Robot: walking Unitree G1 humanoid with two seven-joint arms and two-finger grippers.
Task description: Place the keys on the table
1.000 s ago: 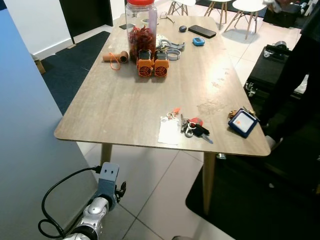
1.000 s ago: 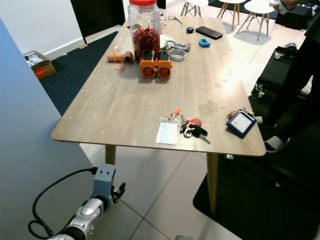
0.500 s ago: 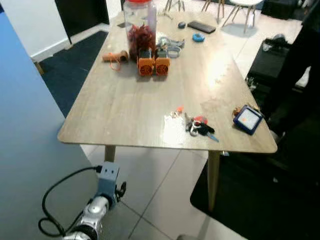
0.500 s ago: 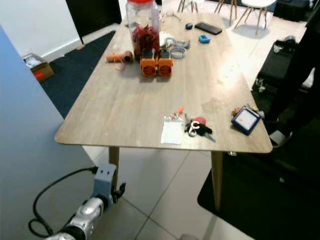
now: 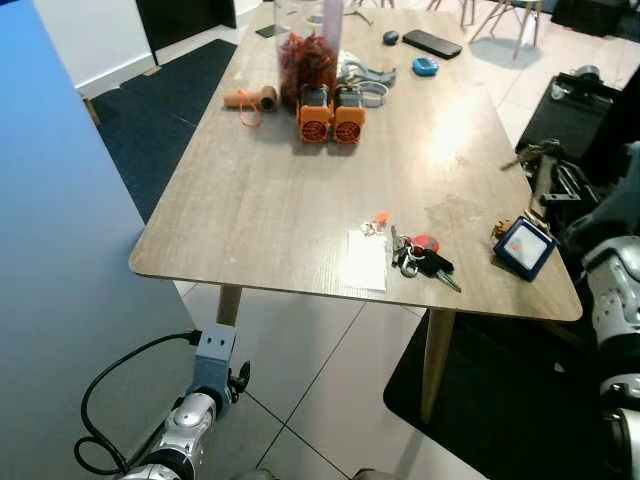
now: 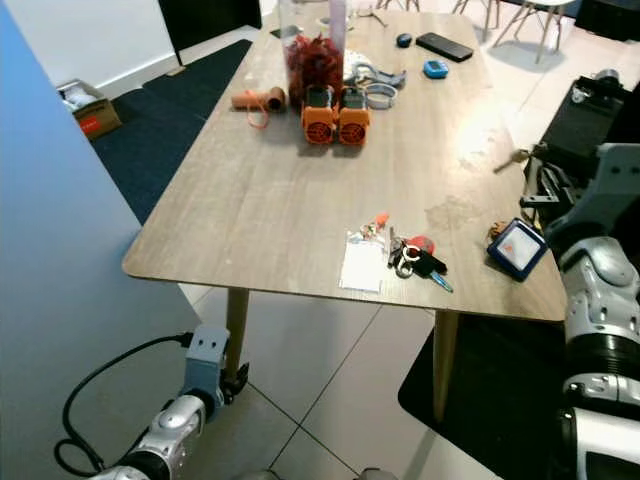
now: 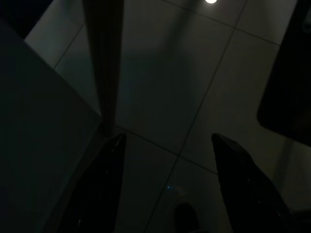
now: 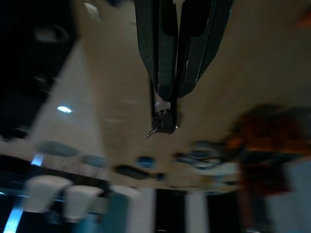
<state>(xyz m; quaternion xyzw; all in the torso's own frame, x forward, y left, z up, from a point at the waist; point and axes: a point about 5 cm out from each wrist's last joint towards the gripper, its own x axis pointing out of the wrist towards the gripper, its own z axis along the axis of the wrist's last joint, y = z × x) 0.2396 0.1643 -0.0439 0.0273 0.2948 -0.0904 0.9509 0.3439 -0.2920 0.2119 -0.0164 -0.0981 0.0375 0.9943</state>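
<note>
Keys [image 8: 163, 119]: pinched betw. the closed fingers of the right gripper [image 8: 167, 104], dangling from the tips; in the eye views they show as a small metal glint [image 6: 512, 157] just off the table's right edge, level w/ the top. Judged: held out at table height so the arm can carry them over the wood and let go; task not yet done.

Near: left gripper [image 7: 165, 184] hangs idle below the table [image 5: 260, 200], fingers spread, nothing betw. them, over dim floor tiles beside a table leg.

Near edge of top: white card [image 5: 366, 261], a second key bunch w/ red fob [image 5: 420, 258], blue-framed tablet-like item [image 5: 526, 247] at the right corner. This bunch already lies on the wood, apart from the held one.

Far end: two orange units [image 5: 332, 113], red-filled jar [image 5: 308, 55] cut off by frame top, tape rolls, phone [image 5: 432, 43].

Hard to read: right wrist view is motion-blurred, so key count and grip point unclear; left wrist view very dark.
</note>
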